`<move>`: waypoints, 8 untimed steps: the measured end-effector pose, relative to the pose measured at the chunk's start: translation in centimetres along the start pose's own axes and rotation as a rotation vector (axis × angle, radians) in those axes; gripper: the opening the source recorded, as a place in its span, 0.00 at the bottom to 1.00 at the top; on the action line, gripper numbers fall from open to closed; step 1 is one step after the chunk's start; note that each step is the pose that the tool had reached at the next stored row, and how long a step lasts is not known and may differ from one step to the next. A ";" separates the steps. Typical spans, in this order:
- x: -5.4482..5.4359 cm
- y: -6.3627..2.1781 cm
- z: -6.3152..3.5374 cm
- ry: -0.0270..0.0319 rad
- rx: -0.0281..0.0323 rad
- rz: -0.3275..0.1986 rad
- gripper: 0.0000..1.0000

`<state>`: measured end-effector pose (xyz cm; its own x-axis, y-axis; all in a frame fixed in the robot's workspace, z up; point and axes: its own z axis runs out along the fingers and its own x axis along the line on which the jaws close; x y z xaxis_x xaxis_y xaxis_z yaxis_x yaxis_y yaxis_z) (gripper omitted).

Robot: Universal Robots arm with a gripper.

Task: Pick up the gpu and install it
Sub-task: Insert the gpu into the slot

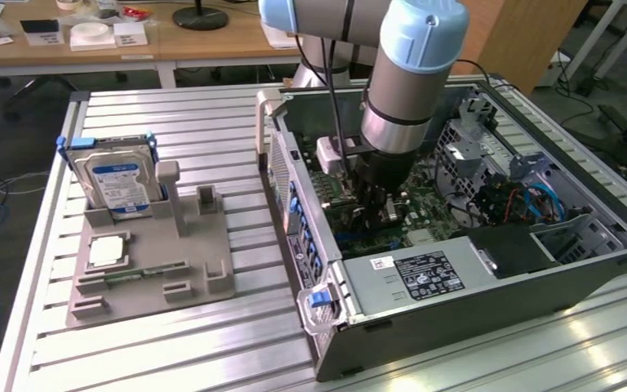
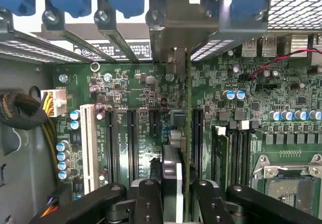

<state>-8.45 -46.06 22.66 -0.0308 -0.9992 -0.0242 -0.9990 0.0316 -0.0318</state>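
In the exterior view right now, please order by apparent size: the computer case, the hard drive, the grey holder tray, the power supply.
Largest to smallest, as they look:
1. computer case
2. grey holder tray
3. power supply
4. hard drive
The last two look close; the power supply lies nearer the camera, so I am unsure.

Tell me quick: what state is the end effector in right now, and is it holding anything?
End effector: closed on the gpu, held on edge inside the open computer case, directly over the motherboard slots.
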 end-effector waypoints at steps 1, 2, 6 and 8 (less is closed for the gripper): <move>0.0 0.00 0.01 0.0002 0.0000 0.000 0.28; 0.0 0.00 0.04 0.0004 -0.0001 0.000 0.28; 0.0 0.02 0.39 0.0000 -0.0009 0.000 0.28; 0.0 0.01 0.67 -0.0010 0.0003 0.000 0.28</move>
<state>-8.44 -46.04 21.99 -0.0308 -0.9992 -0.0252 -0.9990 0.0316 -0.0320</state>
